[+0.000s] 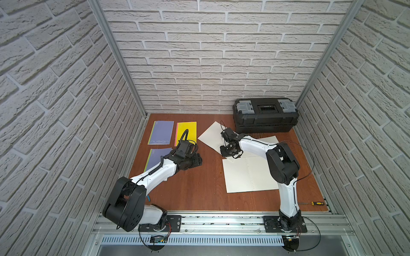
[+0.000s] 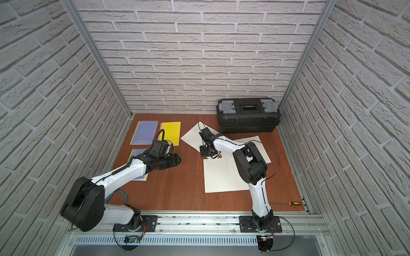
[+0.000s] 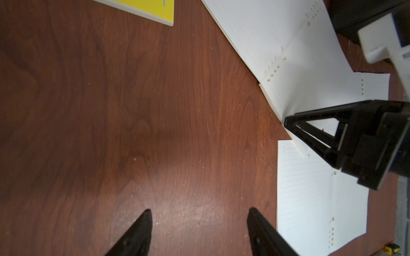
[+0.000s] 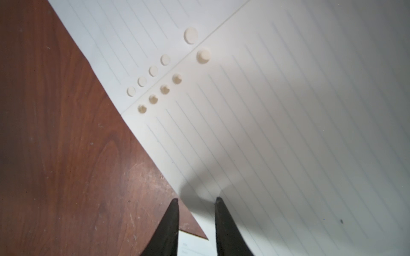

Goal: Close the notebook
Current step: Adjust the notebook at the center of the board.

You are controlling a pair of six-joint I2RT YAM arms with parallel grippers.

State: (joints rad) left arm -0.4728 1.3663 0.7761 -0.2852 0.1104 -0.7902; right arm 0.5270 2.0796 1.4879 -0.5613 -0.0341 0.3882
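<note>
The open notebook point(image 1: 210, 135) lies flat on the right half of the table point(image 1: 195, 192), just in front of the black toolbox point(image 1: 265, 120), with both lined pages facing up. It sits askew. The long axis of its spread runs on a diagonal from the far left toward the near right. Its spine, marked in the right wrist view by two rows of punched holes point(image 4: 153, 85), crosses that axis and points toward the toolbox. Its near corner overlaps the far-left corner of a second open notebook point(image 1: 241, 175), which lies square to the table's front edge. The right hand point(image 1: 226, 154) points down at that overlapping corner. Its jaws stand only a little apart, with a clear gap between the tips. They straddle the page's edge, one fingertip point(image 4: 174, 212) over bare wood and the other over the paper, and no sheet shows pinched between them. The left hand point(image 1: 198, 160) hovers above bare table, well apart from the open notebook, with its jaws spread wide and empty. Beyond it, at the far left, a purple notebook point(image 1: 160, 133) and a yellow notebook point(image 1: 187, 130) lie closed side by side.
</note>
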